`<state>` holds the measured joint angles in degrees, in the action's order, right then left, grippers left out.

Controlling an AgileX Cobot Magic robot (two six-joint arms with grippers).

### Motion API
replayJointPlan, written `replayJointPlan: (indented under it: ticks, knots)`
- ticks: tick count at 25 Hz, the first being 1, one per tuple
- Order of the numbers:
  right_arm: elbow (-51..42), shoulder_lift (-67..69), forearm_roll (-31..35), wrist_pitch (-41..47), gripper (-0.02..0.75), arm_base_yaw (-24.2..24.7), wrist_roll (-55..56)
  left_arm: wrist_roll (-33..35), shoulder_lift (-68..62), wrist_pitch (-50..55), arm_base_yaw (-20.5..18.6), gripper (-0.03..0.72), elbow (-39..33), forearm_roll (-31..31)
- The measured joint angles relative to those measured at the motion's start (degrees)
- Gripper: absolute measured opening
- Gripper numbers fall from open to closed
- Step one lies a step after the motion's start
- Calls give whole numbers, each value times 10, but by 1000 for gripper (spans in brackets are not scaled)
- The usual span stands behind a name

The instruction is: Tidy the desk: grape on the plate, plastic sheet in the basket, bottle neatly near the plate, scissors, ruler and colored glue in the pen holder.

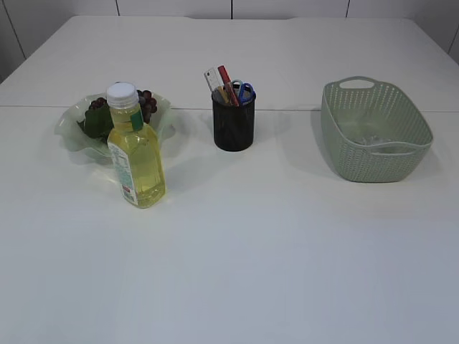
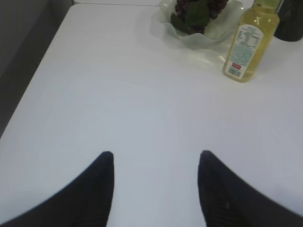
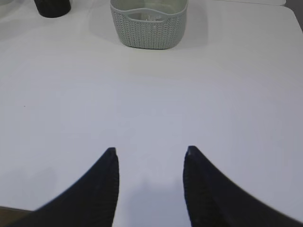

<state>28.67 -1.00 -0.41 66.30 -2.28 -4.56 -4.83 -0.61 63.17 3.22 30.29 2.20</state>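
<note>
Task looks finished, nothing visibly left. Grapes on plate, left of holder. Bottle upright, touching plate's front. Scissors, ruler, glue standing in holder. Sheet apparently inside basket, right of holder. Left gripper and right gripper: jaws apart, empty.

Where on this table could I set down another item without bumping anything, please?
The whole near half of the table is bare, in front of the bottle, holder and basket. Smaller bare gaps lie between bottle and holder, and between holder and basket. It is crowded at the left, where the bottle stands close against the plate of grapes.
</note>
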Motion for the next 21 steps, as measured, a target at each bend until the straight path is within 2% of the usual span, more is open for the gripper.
replayJointPlan:
  ticks: [5,21]
  knots:
    - [0,0,0,0,364,0,-1,32,0,0,0,404,0,-22]
    - [0,0,0,-1,364,0,-1,35,0,0,0,382,0,-22]
